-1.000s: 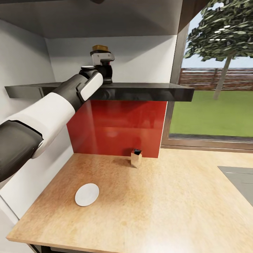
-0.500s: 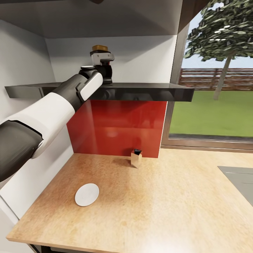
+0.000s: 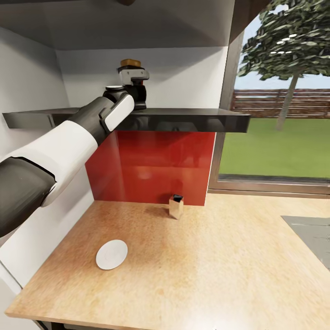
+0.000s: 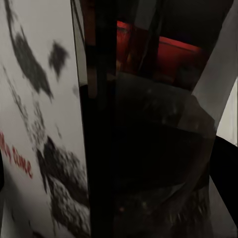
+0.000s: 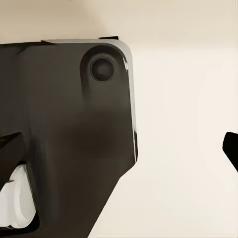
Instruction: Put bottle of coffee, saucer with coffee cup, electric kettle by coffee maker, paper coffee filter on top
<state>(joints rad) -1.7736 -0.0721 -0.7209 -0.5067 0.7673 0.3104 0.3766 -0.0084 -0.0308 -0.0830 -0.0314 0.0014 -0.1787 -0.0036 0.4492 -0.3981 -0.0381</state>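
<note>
Bottle of coffee (image 3: 130,63) sits on kitchen shelf (image 3: 192,118), upper centre; left gripper (image 3: 134,89) at it, finger state indeterminate; saucer (image 3: 111,254) on countertop (image 3: 220,266); transfer pending.

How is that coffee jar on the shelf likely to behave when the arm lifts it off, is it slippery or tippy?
The bottle of coffee looks like a rigid, squarish jar, so it probably won't roll. Its flat, glossy-looking sides may be somewhat slippery for the left gripper. Standing upright on the kitchen shelf, it could tip if nudged near its lid.
</note>
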